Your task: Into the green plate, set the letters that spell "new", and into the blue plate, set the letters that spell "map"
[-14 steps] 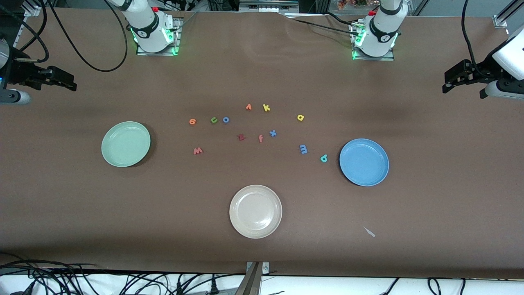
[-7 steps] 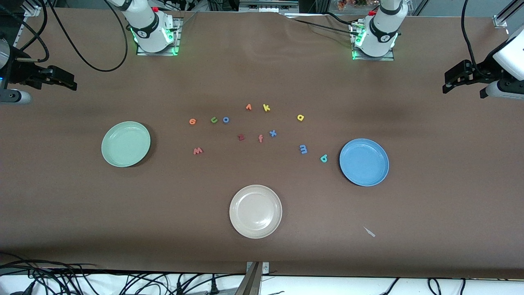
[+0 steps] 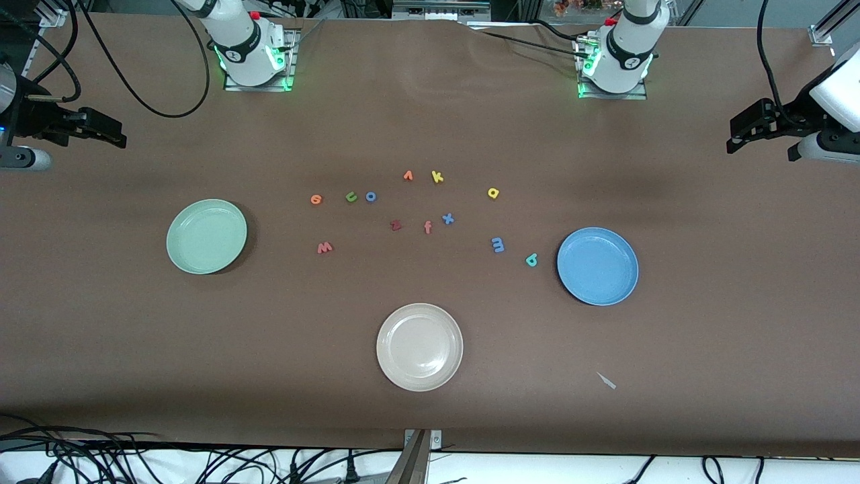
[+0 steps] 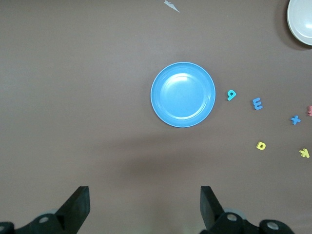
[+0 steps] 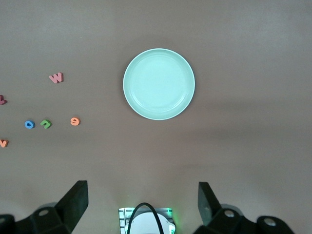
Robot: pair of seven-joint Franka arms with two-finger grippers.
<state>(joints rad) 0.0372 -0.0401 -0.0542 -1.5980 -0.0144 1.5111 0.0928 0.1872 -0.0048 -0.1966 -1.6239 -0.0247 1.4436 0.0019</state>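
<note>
The green plate (image 3: 206, 236) (image 5: 159, 84) lies toward the right arm's end of the table, and the blue plate (image 3: 597, 266) (image 4: 183, 94) toward the left arm's end. Between them lie the green "n" (image 3: 351, 197), orange "e" (image 3: 316, 199), salmon "w" (image 3: 324, 248), blue "m" (image 3: 498, 245), yellow "a" (image 3: 493, 193) and teal "p" (image 3: 531, 259). Both plates hold nothing. My left gripper (image 3: 734, 138) (image 4: 144, 204) hangs open high over its end of the table. My right gripper (image 3: 119, 136) (image 5: 142, 202) hangs open high over its end.
A beige plate (image 3: 419, 347) sits nearest the front camera. Other letters lie among the task's: blue "o" (image 3: 370, 196), orange "v" (image 3: 408, 176), yellow "k" (image 3: 437, 177), blue "x" (image 3: 447, 218), dark red "z" (image 3: 396, 225), salmon "f" (image 3: 427, 227). A small pale scrap (image 3: 607, 380) lies near the front edge.
</note>
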